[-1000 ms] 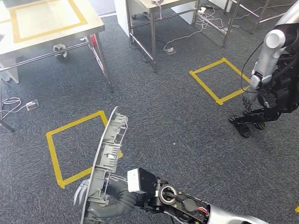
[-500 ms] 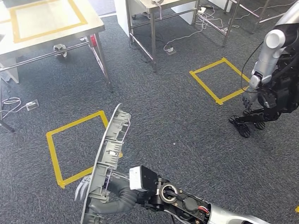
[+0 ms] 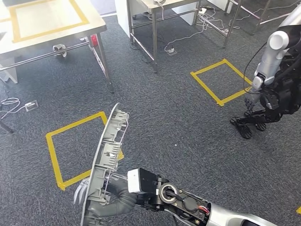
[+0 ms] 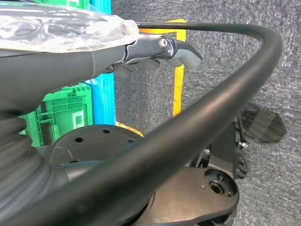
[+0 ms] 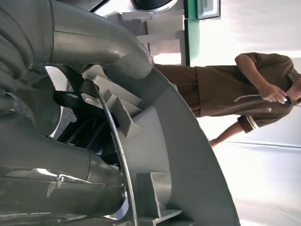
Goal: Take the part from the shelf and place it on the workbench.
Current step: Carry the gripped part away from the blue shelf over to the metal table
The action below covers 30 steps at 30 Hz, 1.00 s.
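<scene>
The part [image 3: 106, 160], a long grey plastic moulding with ribs and clips on its inner face, stands nearly upright on edge above the dark grey carpet [image 3: 170, 122], its lower end gripped by the right hand [image 3: 101, 200], whose pale fingers [image 3: 81, 192] wrap round the far side of it. The right arm reaches in low across the head view, wrist cover and open joint toward the camera. In the right wrist view the same part [image 5: 170, 155] lies close against the thumb, with a thin wire running over its ribs. Just behind the part a yellow tape square [image 3: 53, 150] is marked on the carpet; beyond the part, farther off, stands the workbench [image 3: 89, 21], a pale table with its own yellow tape outline on top. The left hand [image 3: 252, 100] hangs well to the side of the part, fingers loosely curled downward and holding nothing; its wrist view shows one finger [image 4: 177, 49] extended over carpet. A person [image 5: 248, 89] in brown stands beyond the part.
</scene>
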Motion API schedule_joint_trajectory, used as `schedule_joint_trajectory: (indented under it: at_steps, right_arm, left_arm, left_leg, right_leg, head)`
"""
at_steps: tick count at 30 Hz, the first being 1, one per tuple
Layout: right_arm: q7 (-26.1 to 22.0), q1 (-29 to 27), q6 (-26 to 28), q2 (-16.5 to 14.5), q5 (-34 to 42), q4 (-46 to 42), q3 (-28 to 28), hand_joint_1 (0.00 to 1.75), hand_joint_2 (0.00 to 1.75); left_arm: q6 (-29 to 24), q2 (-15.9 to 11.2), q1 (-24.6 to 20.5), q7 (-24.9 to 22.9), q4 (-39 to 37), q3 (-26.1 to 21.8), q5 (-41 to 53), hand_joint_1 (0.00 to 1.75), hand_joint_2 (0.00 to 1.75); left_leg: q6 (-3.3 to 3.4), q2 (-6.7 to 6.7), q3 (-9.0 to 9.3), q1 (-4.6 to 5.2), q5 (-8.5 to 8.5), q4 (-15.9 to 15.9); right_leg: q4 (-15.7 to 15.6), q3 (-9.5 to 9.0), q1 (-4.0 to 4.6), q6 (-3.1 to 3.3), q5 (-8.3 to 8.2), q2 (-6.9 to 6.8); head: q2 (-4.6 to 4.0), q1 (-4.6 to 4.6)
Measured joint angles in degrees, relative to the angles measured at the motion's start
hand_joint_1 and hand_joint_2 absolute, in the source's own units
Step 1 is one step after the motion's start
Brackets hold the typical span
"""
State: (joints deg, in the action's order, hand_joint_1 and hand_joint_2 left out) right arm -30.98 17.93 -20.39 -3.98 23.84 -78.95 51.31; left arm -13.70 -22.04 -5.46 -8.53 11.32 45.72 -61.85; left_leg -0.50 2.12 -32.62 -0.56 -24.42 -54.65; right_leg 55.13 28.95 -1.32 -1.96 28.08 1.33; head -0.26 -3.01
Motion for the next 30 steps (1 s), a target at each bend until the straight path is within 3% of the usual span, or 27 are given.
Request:
schedule_joint_trajectory:
  at_steps: [2, 5, 6, 7, 9, 11, 12, 14, 16, 18, 20, 21, 22, 23, 26, 28, 30]
  right_arm:
    - [-0.13, 0.15, -0.51, -0.04, 0.19, 0.05, 0.01, 1.75, 1.75]
    - [-0.26, 0.17, -0.94, -0.04, 0.35, 0.22, 0.08, 1.75, 1.75]
    - [-0.25, 0.11, -0.97, -0.04, 0.34, 0.34, 0.15, 1.75, 1.75]
    - [-0.22, 0.07, -0.97, -0.04, 0.3, 0.46, 0.22, 1.75, 1.75]
    - [-0.18, 0.06, -0.88, -0.04, 0.2, 0.61, 0.37, 1.75, 1.75]
    - [-0.16, 0.1, -0.75, -0.04, 0.16, 0.68, 0.48, 1.75, 1.75]
    - [-0.16, 0.1, -0.68, -0.05, 0.17, 0.7, 0.52, 1.75, 1.75]
    - [-0.14, 0.1, -0.62, -0.06, 0.17, 0.72, 0.61, 1.75, 1.75]
    - [-0.1, 0.09, -0.61, -0.14, 0.16, 0.73, 0.67, 1.75, 1.75]
    - [-0.11, 0.13, -0.58, -0.22, 0.16, 0.73, 0.69, 1.75, 1.75]
    - [-0.12, 0.12, -0.56, -0.22, 0.16, 0.81, 0.71, 1.75, 1.75]
    - [-0.11, 0.09, -0.55, -0.21, 0.16, 0.87, 0.75, 1.75, 1.75]
    - [-0.1, 0.07, -0.55, -0.21, 0.16, 0.93, 0.81, 1.75, 1.75]
    - [-0.08, 0.07, -0.55, -0.21, 0.16, 0.97, 0.89, 1.75, 1.75]
    - [0.02, 0.08, -0.54, -0.23, 0.16, 0.97, 1.06, 1.75, 1.75]
    - [0.2, 0.06, -0.54, -0.23, 0.16, 0.97, 1.11, 1.75, 1.75]
    - [0.45, 0.0, -0.56, -0.23, 0.16, 0.97, 1.17, 1.75, 1.75]
  left_arm:
    - [-0.56, -0.08, -0.02, 0.1, 0.01, 0.0, -0.51, 0.0, 1.75]
    - [-0.98, -0.2, -0.04, 0.73, 0.01, 0.0, -1.08, 0.0, 1.75]
    - [-1.07, -0.21, -0.02, 0.87, 0.01, 0.0, -1.21, 0.0, 1.75]
    - [-1.13, -0.21, -0.01, 0.93, 0.01, 0.0, -1.31, 0.0, 1.75]
    - [-1.19, -0.2, 0.0, 0.86, 0.01, 0.0, -1.41, 0.0, 1.75]
    - [-1.21, -0.34, -0.07, 0.74, 0.01, 0.0, -1.41, 0.0, 1.75]
    - [-1.22, -0.44, -0.14, 0.72, 0.01, 0.0, -1.41, 0.0, 1.75]
    - [-1.23, -0.59, -0.2, 0.67, 0.01, 0.0, -1.43, 0.0, 1.75]
    - [-1.24, -0.75, -0.17, 0.59, 0.01, 0.0, -1.44, 0.0, 1.75]
    - [-1.25, -0.85, -0.26, 0.55, 0.01, 0.0, -1.46, 0.0, 1.75]
    - [-1.25, -0.81, -0.35, 0.55, 0.01, 0.0, -1.47, 0.0, 1.75]
    - [-1.25, -0.79, -0.33, 0.55, 0.01, 0.0, -1.47, 0.0, 1.75]
    - [-1.25, -0.75, -0.29, 0.55, 0.01, 0.0, -1.47, 0.0, 1.75]
    - [-1.25, -0.73, -0.26, 0.52, 0.01, 0.0, -1.48, 0.0, 1.75]
    - [-1.44, -0.74, -0.32, 0.26, 0.01, 0.0, -1.53, 0.0, 1.75]
    - [-1.72, -0.71, -0.42, 0.08, 0.01, 0.0, -1.56, 0.0, 1.75]
    - [-1.89, -0.68, -0.42, 0.01, 0.01, 0.0, -1.57, 0.0, 1.75]
  left_leg:
    - [0.51, -0.18, 0.78, -0.41, 0.27, 0.98]
    - [0.8, -0.22, 1.2, -0.57, 0.2, 1.25]
    - [0.75, -0.13, 1.29, -0.59, 0.1, 1.24]
    - [0.62, 0.02, 1.45, -0.65, -0.04, 1.21]
    - [0.12, 0.48, 2.03, -0.89, -0.49, 1.07]
    - [-0.54, 0.95, 2.24, -0.88, -0.94, 0.74]
    - [-0.86, 1.14, 2.09, -0.83, -1.01, 0.59]
    - [-1.43, 1.45, 1.71, -0.82, -0.83, 0.58]
    - [-1.92, 0.85, 1.32, -0.96, -1.37, -0.1]
    - [-2.28, -0.65, -1.2, -0.96, -3.9, -5.08]
    - [-2.47, -1.53, -5.88, -0.95, -7.16, -13.62]
    - [-2.48, -1.61, -7.74, -0.97, -7.83, -16.71]
    - [-2.42, -1.64, -8.55, -0.97, -7.37, -17.65]
    - [-2.29, -1.66, -8.08, -0.96, -5.8, -16.11]
    - [-1.54, -2.41, -2.42, -0.67, 0.0, -3.9]
    - [-1.11, -2.8, -0.73, -0.2, 0.68, -0.22]
    - [-0.63, -2.49, -0.61, -0.06, 0.66, 0.07]
  right_leg:
    - [2.65, 1.07, 0.17, -0.29, 1.7, -0.27]
    - [13.97, 6.9, 0.16, -0.5, 6.32, -0.55]
    - [16.36, 8.4, 0.13, -0.59, 6.6, -0.58]
    - [16.49, 8.83, 0.11, -0.67, 5.68, -0.6]
    - [10.04, 6.41, -0.04, -0.79, 1.05, -0.54]
    - [2.94, 3.14, -0.14, -0.7, -1.87, 0.11]
    - [1.17, 2.26, -0.11, -0.49, -2.15, 0.41]
    - [0.7, 1.86, 0.07, 0.2, -1.78, 0.55]
    - [0.46, 1.71, 0.0, 0.94, -1.93, 0.14]
    - [0.04, 1.41, -0.09, 1.61, -2.01, -0.53]
    - [-0.01, 1.39, 0.15, 1.97, -1.89, -1.25]
    - [-0.01, 1.36, 0.26, 2.07, -1.82, -1.55]
    - [0.0, 1.3, 0.34, 2.12, -1.75, -1.8]
    - [0.0, 1.19, 0.39, 2.13, -1.67, -1.98]
    - [0.04, 0.77, 0.55, 1.76, -1.3, -2.33]
    - [0.06, 0.75, 0.7, 1.29, -1.08, -2.5]
    - [-0.03, 0.69, 0.68, 0.72, -0.87, -2.72]
  head:
    - [0.0, -0.22]
    - [0.0, -0.98]
    - [0.0, -1.14]
    - [0.0, -1.23]
    - [0.0, -1.54]
    - [0.0, -1.79]
    - [0.0, -1.77]
    - [0.0, -1.46]
    - [0.0, -1.05]
    - [0.0, -0.34]
    - [0.0, 0.16]
    - [0.0, 0.2]
    - [0.0, 0.22]
    - [0.0, 0.25]
    - [0.0, 0.36]
    - [0.0, 0.32]
    - [0.0, 0.2]
